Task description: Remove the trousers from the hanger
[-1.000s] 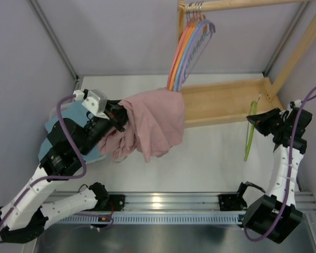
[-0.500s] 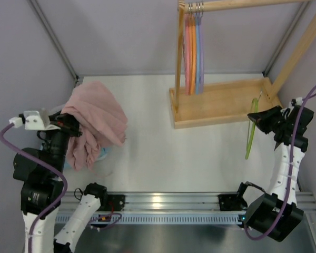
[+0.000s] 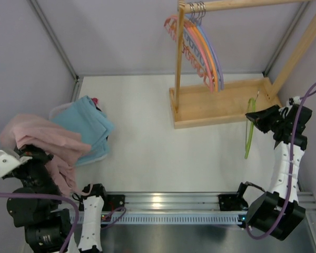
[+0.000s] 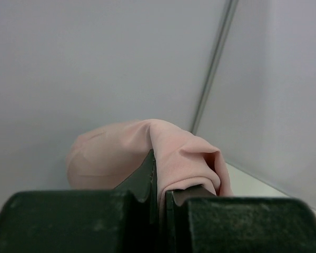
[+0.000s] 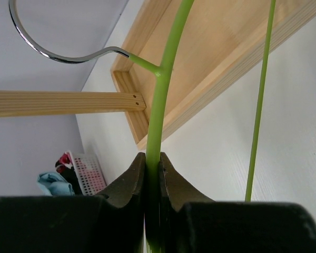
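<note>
My left claw [image 3: 27,154] is pulled in at the near left corner, jaws pressed together on a fold of the pale pink cloth trousers [image 3: 46,139]. From the left wrist view the fabric [image 4: 147,145] rises straight out of the pinch [image 4: 159,164] and humps up over the fingertips. From above, the rest of the trousers drapes in a loose heap across my left wrist and hangs down its right side, clear of any hanger.

My right claw [image 3: 256,117] is far off at the right side of the white table [image 3: 163,145], jaws clamped on the shoulder of the thin lime-green plastic hanger [image 3: 248,136]. The wrist camera shows the green rod [image 5: 166,68] running up from between the fingers [image 5: 151,164] to its metal hook. That hanger dangles bare.

Just right of the trousers sits a white perforated plastic basket [image 3: 58,111] with a light blue folded cloth [image 3: 92,128] spilling over its rim. Something small and red pokes up at its far edge. I cannot tell whether the pink hem touches the blue cloth or only overlaps it in the view.

Beyond, the wooden clothes rack [image 3: 221,103] stands at the back right. A bunch of orange, pink and lilac hangers [image 3: 200,45] hangs tilted on its rail. Open table lies between my two claws.
</note>
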Action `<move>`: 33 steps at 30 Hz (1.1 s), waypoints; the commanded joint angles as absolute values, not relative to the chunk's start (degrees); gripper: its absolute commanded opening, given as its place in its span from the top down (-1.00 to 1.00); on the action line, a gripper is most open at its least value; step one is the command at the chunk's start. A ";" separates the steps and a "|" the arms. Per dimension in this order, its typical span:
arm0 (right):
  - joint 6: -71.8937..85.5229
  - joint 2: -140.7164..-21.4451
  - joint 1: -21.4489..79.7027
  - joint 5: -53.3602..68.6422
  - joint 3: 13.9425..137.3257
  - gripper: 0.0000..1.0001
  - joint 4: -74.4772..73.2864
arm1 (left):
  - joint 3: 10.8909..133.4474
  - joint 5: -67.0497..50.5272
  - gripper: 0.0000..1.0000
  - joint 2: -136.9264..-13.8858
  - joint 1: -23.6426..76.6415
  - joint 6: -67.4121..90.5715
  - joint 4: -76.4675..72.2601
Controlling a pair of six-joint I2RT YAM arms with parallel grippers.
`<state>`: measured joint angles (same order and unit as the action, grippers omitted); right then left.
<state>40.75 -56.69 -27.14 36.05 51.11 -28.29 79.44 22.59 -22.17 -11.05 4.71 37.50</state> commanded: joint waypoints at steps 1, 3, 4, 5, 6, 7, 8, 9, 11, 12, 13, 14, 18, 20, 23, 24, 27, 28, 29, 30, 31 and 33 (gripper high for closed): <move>41.13 -56.60 -25.93 37.00 54.23 1.00 -23.91 | 80.34 27.23 1.00 -22.15 -13.09 1.77 39.20; 41.31 -57.04 -25.75 36.91 54.58 1.00 -23.47 | 78.93 28.56 1.00 -23.37 -13.10 0.53 39.29; 41.40 -57.56 -25.58 36.91 54.75 1.00 -23.47 | 78.58 29.87 1.00 -24.86 -13.01 -1.04 39.29; 41.48 -58.00 -25.40 37.09 55.45 1.00 -23.73 | 78.14 30.32 1.00 -25.48 -13.01 -1.58 39.20; 41.48 -58.27 -25.31 37.09 55.72 1.00 -23.82 | 77.44 29.45 1.00 -26.18 -13.01 -2.10 39.03; 41.48 -58.53 -25.14 37.00 55.81 1.00 -23.91 | 76.82 29.10 1.00 -27.67 -13.01 -2.72 37.54; 41.66 -58.62 -25.05 36.91 55.72 1.00 -23.82 | 74.99 28.66 1.00 -28.38 -13.01 -3.25 36.22; 41.75 -58.62 -25.05 36.91 55.64 1.00 -23.56 | 73.93 28.30 1.00 -29.00 -12.92 -3.95 34.73; 42.10 -58.62 -25.05 36.74 55.28 1.00 -23.20 | 70.95 26.90 1.00 -31.46 -13.01 -5.97 29.90; 42.27 -58.71 -25.05 36.83 55.28 1.00 -23.20 | 70.32 26.55 1.00 -32.68 -13.01 -6.24 28.84; 42.28 -58.80 -25.05 36.74 55.37 1.00 -23.29 | 69.70 26.37 1.00 -35.13 -13.01 -6.68 27.87; 42.19 -58.89 -24.96 36.83 55.63 1.00 -23.64 | 68.39 26.28 1.00 -36.46 -13.01 -6.85 25.69; 42.10 -58.71 -25.05 36.83 56.25 1.00 -23.82 | 66.10 23.92 1.00 -43.58 -13.01 -8.08 19.44; 42.36 -58.62 -25.05 37.09 56.95 1.00 -23.82 | 65.57 22.51 1.00 -47.71 -13.01 -7.82 16.89; 42.80 -58.27 -25.05 37.44 57.83 1.00 -23.73 | 63.91 18.91 1.00 -52.37 -13.01 -5.45 12.67; 42.98 -58.18 -25.05 37.53 58.09 1.00 -23.73 | 63.37 17.16 1.00 -53.25 -13.01 -5.10 10.22; 43.24 -57.92 -24.96 38.14 59.23 1.00 -23.82 | 61.17 17.04 1.00 -58.61 -13.01 -2.74 6.08; 43.24 -57.66 -24.96 38.32 59.59 1.00 -24.25 | 61.08 17.92 1.00 -62.54 -13.01 -2.46 5.63; 43.16 -57.66 -24.96 38.67 60.46 1.00 -24.26 | 61.26 18.28 1.00 -64.75 -13.01 -2.20 5.54; 42.98 -57.57 -24.96 38.85 60.99 1.00 -24.43 | 61.52 18.63 1.00 -66.95 -12.92 -1.41 5.54; 42.98 -57.57 -24.96 38.93 61.52 1.00 -24.69 | 61.52 18.81 1.00 -70.45 -13.01 -0.97 5.54; 43.15 -57.57 -24.96 39.99 63.45 1.00 -25.05 | 60.56 17.93 1.00 -72.68 -13.01 -0.18 4.92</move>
